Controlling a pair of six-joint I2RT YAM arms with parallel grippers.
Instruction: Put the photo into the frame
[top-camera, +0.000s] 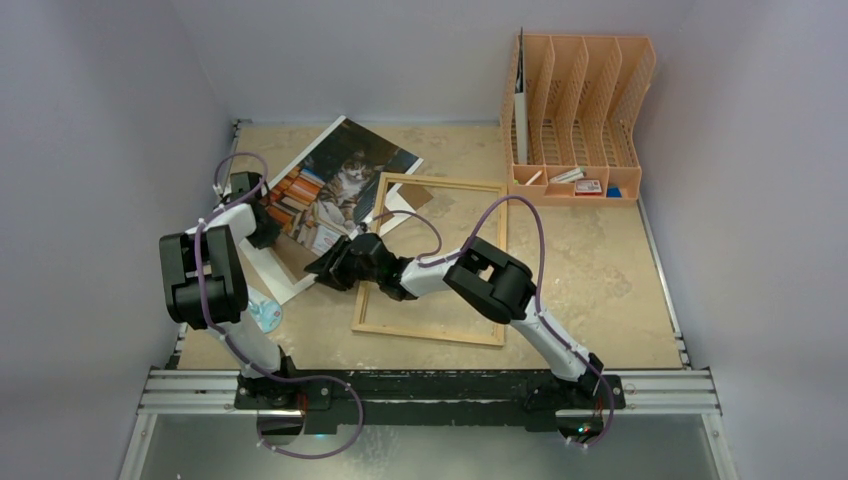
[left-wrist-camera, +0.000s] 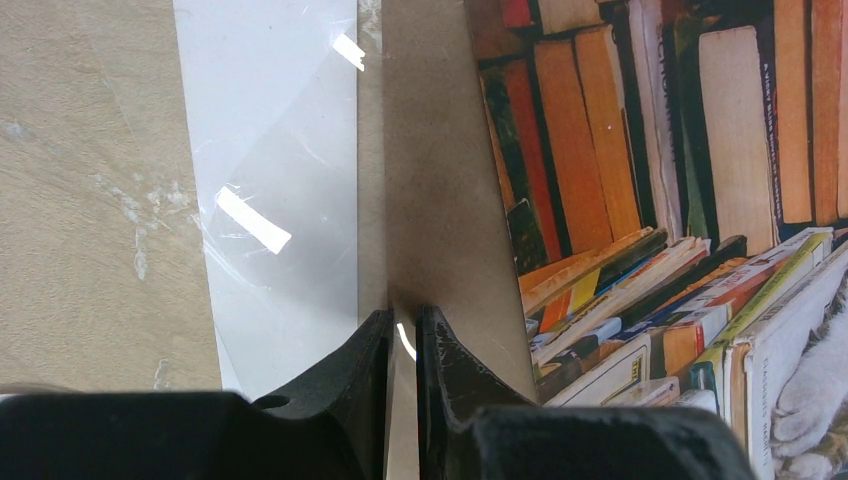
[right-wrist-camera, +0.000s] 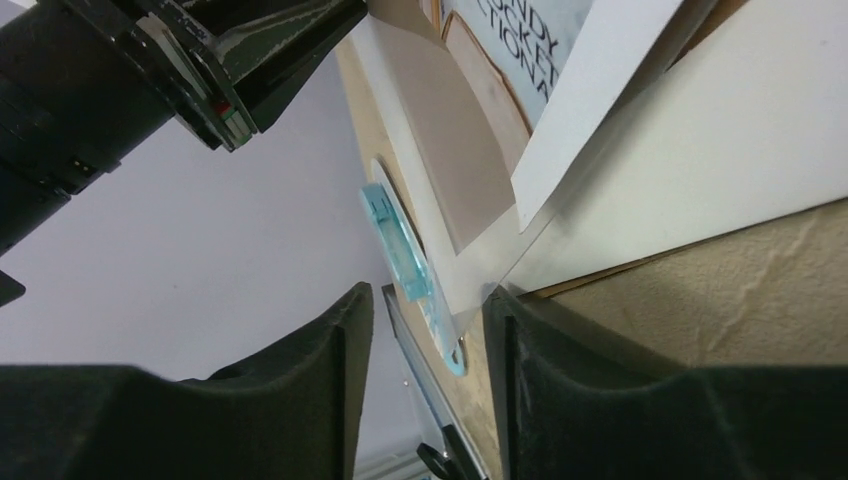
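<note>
The photo (top-camera: 340, 185), a cat among stacked books, lies tilted at the back left on a brown board (left-wrist-camera: 440, 180), with a clear sheet (left-wrist-camera: 285, 210) beside it. My left gripper (left-wrist-camera: 403, 318) (top-camera: 262, 222) is shut on the near edge of the brown board, beside the photo's book side (left-wrist-camera: 650, 150). The frame (top-camera: 430, 331), a bare light-wood border, lies flat mid-table with the table showing through it. My right gripper (right-wrist-camera: 428, 300) (top-camera: 325, 268) stands open at the near corner of the photo's stack. The clear sheet's corner (right-wrist-camera: 480, 295) reaches between its fingers, close to the right one.
An orange file organiser (top-camera: 578, 110) stands at the back right with small items in its front tray. A white sheet (top-camera: 262, 270) lies under the stack at the left. A round blue item (top-camera: 265, 312) sits near the table's left front edge. Walls close in left and back.
</note>
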